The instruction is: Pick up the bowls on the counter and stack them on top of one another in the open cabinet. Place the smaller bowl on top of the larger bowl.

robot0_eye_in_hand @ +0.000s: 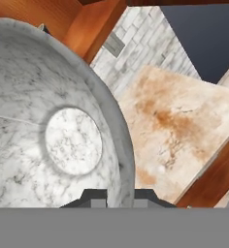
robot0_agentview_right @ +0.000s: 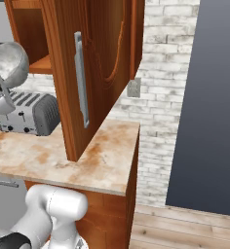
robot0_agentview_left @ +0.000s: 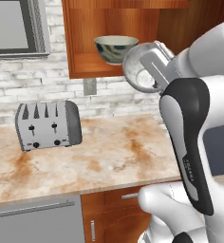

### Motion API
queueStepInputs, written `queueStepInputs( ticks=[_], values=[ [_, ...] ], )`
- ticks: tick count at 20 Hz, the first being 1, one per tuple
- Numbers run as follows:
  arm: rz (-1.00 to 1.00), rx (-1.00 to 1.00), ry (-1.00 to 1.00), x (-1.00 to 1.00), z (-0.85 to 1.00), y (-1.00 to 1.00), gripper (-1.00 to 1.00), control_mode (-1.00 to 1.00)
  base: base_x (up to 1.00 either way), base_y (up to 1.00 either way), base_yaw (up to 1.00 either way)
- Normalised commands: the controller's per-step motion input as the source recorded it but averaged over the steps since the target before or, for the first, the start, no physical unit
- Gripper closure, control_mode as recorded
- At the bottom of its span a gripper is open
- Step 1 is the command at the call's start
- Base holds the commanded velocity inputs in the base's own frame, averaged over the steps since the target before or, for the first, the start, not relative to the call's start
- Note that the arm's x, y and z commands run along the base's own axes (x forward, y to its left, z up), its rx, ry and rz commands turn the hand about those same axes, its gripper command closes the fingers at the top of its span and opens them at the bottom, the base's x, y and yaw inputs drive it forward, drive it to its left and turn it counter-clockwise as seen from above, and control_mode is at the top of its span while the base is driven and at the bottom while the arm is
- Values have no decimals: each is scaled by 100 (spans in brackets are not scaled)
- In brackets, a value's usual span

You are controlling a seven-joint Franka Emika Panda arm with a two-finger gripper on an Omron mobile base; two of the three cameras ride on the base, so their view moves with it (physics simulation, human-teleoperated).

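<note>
The larger bowl (robot0_agentview_left: pixel 115 47), cream with dark blotches, stands upright on the shelf of the open cabinet (robot0_agentview_left: pixel 85 66). My gripper (robot0_agentview_left: pixel 155 72) is shut on the rim of the smaller bowl (robot0_agentview_left: pixel 138 69), a whitish-grey marbled bowl held tilted on its side in the air, just right of and slightly below the larger bowl, in front of the shelf's edge. In the hand view the smaller bowl's (robot0_eye_in_hand: pixel 53 121) inside faces the camera, with its rim between the fingertips of the gripper (robot0_eye_in_hand: pixel 120 196). The right base view shows the smaller bowl (robot0_agentview_right: pixel 10 62) left of the cabinet.
A silver toaster (robot0_agentview_left: pixel 47 126) stands on the counter (robot0_agentview_left: pixel 114 152) at the left. The cabinet's open door (robot0_agentview_right: pixel 97 73) with a metal handle juts out over the counter's right end (robot0_agentview_right: pixel 107 160). A wall outlet (robot0_agentview_left: pixel 89 86) sits under the cabinet. A microwave (robot0_agentview_left: pixel 16 26) hangs at upper left.
</note>
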Motion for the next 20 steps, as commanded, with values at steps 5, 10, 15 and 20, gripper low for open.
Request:
queueStepInputs(
  ticks=[5, 10, 15, 20],
  values=[
    [-1, -1, -1, 18, 14, -8, 100, -100, 0, 0, 0],
    [-4, 0, 2, 18, 21, -2, 100, -100, 0, 0, 0],
    [-7, 0, 0, 25, 14, -2, 100, -100, 0, 0, 0],
    [-7, 0, 0, 26, 4, -4, 100, -100, 0, 0, 0]
  ],
)
